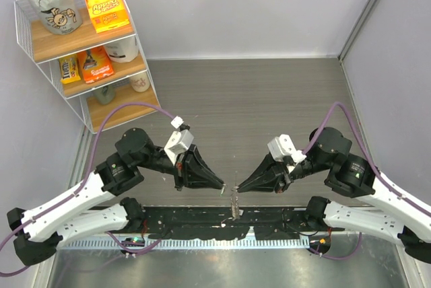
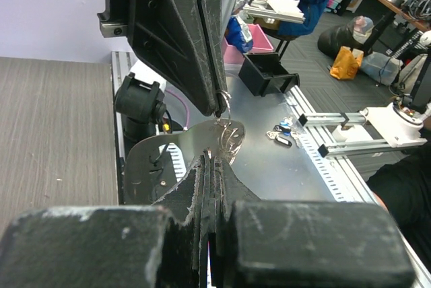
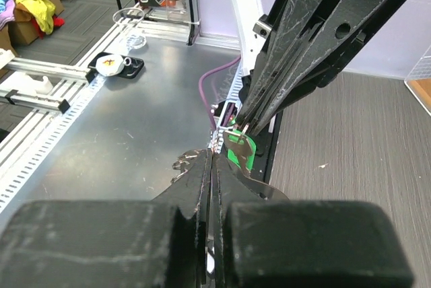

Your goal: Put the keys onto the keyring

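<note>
A bench (image 1: 269,99) with a grey wood-grain top sits between plain pale walls (image 1: 236,5). In its far left corner stands a white wire shelf unit (image 1: 27,36) with wooden boards. It holds a bright orange box (image 1: 108,9), a grey bag (image 1: 52,7) and snack packets (image 1: 87,66).

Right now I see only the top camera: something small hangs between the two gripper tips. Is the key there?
Observer: Yes. The right wrist view shows a green key just past the tip of the right gripper.
Operator: Is the left gripper open?
Observer: No. The left gripper is shut, with the key at its tip.
Operator: Is anything else nearby?
Observer: Small metal pieces lie on the metal sheet behind.
</note>
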`<move>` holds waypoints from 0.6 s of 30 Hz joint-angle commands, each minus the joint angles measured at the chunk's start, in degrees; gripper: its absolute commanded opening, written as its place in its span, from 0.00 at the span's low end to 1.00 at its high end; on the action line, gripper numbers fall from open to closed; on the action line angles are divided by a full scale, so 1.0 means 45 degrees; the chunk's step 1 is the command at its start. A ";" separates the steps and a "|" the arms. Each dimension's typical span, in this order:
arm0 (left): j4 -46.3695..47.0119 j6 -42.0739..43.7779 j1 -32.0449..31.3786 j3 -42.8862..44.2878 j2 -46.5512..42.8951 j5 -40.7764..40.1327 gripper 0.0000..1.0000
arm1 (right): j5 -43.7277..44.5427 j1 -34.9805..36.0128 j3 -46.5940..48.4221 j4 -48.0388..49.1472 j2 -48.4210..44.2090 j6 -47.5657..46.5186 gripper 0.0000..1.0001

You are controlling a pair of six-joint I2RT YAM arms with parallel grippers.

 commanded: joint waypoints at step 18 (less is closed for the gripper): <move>0.1397 -0.0532 -0.0025 0.0563 0.0119 0.1286 0.00 | -0.0740 0.0087 0.1177 0.0204 0.0803 -0.0663 0.05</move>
